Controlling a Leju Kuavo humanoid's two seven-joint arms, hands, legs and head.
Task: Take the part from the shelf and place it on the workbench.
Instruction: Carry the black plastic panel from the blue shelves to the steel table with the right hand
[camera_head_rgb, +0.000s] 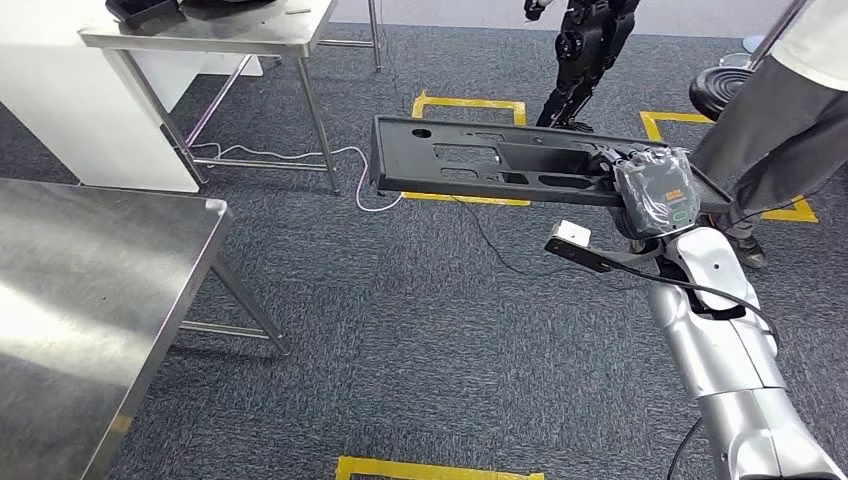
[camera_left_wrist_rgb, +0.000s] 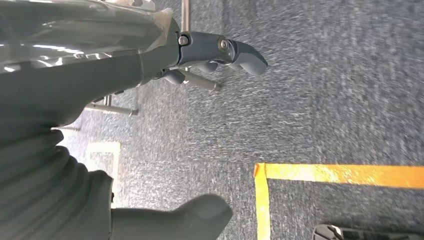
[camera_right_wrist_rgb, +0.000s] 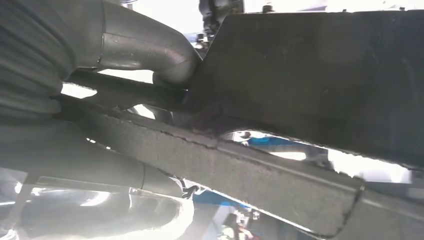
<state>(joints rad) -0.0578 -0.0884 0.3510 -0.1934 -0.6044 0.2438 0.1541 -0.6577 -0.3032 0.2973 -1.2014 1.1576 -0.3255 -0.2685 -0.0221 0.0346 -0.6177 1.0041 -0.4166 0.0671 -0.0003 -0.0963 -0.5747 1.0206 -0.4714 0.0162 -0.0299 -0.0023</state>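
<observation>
The part (camera_head_rgb: 480, 160) is a long flat black plastic panel with cut-outs, held level in the air over the carpet. My right hand (camera_head_rgb: 655, 190) grips its right end, fingers over the top. In the right wrist view the dark panel (camera_right_wrist_rgb: 320, 75) fills the space close against my right hand (camera_right_wrist_rgb: 90, 60). The steel workbench (camera_head_rgb: 90, 300) lies at the left, its top bare and shiny. My left hand (camera_left_wrist_rgb: 150, 55) hangs over the carpet, fingers spread, with nothing in it.
A second steel table (camera_head_rgb: 210, 35) stands at the back left with dark trays on it and a white cable on the floor below. Another black humanoid robot (camera_head_rgb: 585, 50) stands at the back. A person (camera_head_rgb: 790, 120) stands close at the right. Yellow tape marks (camera_head_rgb: 470, 105) the carpet.
</observation>
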